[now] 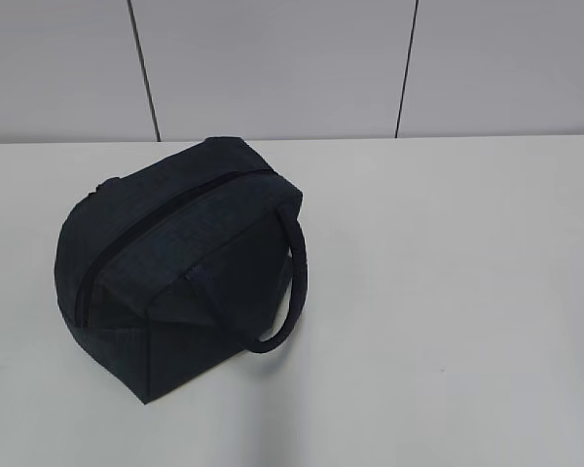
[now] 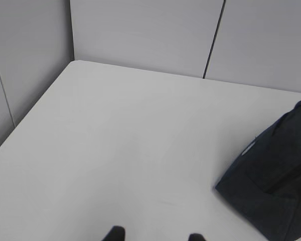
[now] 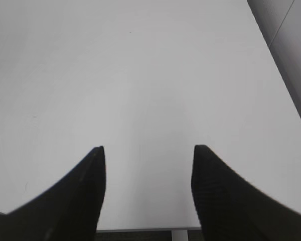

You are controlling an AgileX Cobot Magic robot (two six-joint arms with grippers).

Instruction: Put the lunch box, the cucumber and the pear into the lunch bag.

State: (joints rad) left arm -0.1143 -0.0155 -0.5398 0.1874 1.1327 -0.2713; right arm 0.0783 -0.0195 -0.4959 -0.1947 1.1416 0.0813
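Note:
The navy-blue lunch bag (image 1: 180, 263) stands on the white table, left of centre in the exterior view, with its zipper shut and a looped handle (image 1: 290, 292) hanging on its right side. One corner of the lunch bag (image 2: 271, 181) shows at the right edge of the left wrist view. The lunch box, the cucumber and the pear are out of view. My left gripper (image 2: 155, 236) is open, its tips just showing over bare table left of the bag. My right gripper (image 3: 148, 150) is open with nothing between its fingers, above bare table. Neither arm appears in the exterior view.
The white table (image 1: 448, 292) ends at grey wall panels (image 1: 273, 68) behind. A table corner with walls on two sides (image 2: 72, 61) shows in the left wrist view. The table's near edge (image 3: 140, 229) lies under my right gripper.

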